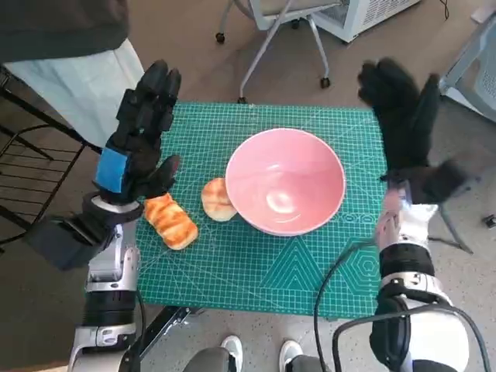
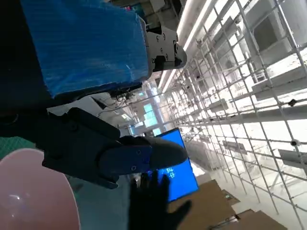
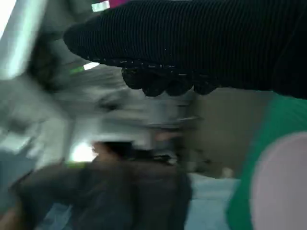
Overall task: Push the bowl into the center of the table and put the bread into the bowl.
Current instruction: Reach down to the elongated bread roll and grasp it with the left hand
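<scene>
**Bowl mid-table, both hands raised and empty**

Head view: the pink bowl (image 1: 285, 191) sits near the green mat's (image 1: 232, 271) middle, a bread roll (image 1: 218, 199) touching its left side, a longer bread (image 1: 170, 221) farther left. The left hand (image 1: 139, 136) and right hand (image 1: 407, 124) hover, fingers spread, holding nothing.

Left wrist view: the bowl's rim shows beneath the taped hand.

Right wrist view: blurred; bowl edge, a person.

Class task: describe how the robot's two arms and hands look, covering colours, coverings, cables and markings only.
The left hand is black and blocky, with a patch of blue tape across its back. The right hand wears a black knitted glove. Both forearms are pale grey-white with dark joints, and a black cable loops beside the right forearm.
</scene>
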Tool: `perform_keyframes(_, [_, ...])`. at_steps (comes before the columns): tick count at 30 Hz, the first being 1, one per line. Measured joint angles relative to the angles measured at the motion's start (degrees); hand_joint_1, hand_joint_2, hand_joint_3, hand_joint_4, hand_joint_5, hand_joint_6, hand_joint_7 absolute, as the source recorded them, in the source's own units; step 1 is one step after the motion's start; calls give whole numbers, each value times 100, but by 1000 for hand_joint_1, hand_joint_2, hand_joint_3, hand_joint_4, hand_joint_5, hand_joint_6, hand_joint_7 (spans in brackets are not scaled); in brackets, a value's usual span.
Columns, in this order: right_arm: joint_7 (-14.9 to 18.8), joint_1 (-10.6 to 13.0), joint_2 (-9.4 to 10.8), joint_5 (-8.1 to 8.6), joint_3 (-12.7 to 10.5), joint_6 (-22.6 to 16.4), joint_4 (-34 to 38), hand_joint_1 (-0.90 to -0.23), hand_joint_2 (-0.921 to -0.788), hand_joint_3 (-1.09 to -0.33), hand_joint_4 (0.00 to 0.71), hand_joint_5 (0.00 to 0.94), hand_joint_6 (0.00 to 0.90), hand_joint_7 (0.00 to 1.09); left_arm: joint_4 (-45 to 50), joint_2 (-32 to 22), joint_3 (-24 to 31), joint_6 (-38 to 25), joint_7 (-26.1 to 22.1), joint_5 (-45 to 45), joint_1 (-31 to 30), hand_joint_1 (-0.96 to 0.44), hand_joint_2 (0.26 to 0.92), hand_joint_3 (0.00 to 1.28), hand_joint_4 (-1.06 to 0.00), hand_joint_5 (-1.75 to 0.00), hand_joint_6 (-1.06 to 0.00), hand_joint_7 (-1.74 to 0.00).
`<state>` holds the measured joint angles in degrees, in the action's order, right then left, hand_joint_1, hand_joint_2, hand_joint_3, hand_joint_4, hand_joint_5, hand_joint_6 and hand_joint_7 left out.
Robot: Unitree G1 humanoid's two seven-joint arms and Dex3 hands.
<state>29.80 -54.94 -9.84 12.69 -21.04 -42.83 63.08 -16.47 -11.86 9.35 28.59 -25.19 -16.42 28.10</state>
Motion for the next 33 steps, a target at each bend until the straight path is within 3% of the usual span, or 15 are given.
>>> perform_keyframes(5, [405,376,47,117,319,-276,-1000,-666,-921,-722,159,21,185,176,0,45,-53,-109,-19,-28,86,-763,921,455,-74,0,1,-307])
perform_keyframes(8, [569,706,98,232,533,-257,-1693,-661,-921,-715,170,6,63,414,1,54,-70,-159,-24,-48,125,-765,921,453,-73,0,1,-314])
perform_keyframes(14, [727,1239,109,481,845,26,-2802,-660,-921,-711,170,1,8,510,1,45,-102,-168,-26,4,147,-764,921,454,-75,-1,1,-339])
perform_keyframes(18, [761,1358,87,570,939,192,-3142,-663,-921,-709,170,1,1,518,1,-48,-139,-155,30,268,167,-758,921,464,-82,-4,1,-348])
perform_keyframes(24, [762,1440,20,677,978,322,-3319,-665,-921,-705,162,3,-1,512,397,-565,-257,-333,325,1406,138,-785,921,477,-105,-14,1,-331])
perform_keyframes(28, [740,1515,-31,718,980,367,-3345,-668,-921,-705,162,4,-1,513,1112,-1066,-275,-964,348,1978,10,-781,920,231,-102,-8,-1,-313])
perform_keyframes(33, [664,1578,-56,722,979,393,-3375,-669,-921,-702,163,4,-1,514,1899,-1545,-205,-1802,282,2168,-232,-632,825,62,-72,-2,-5,-291])
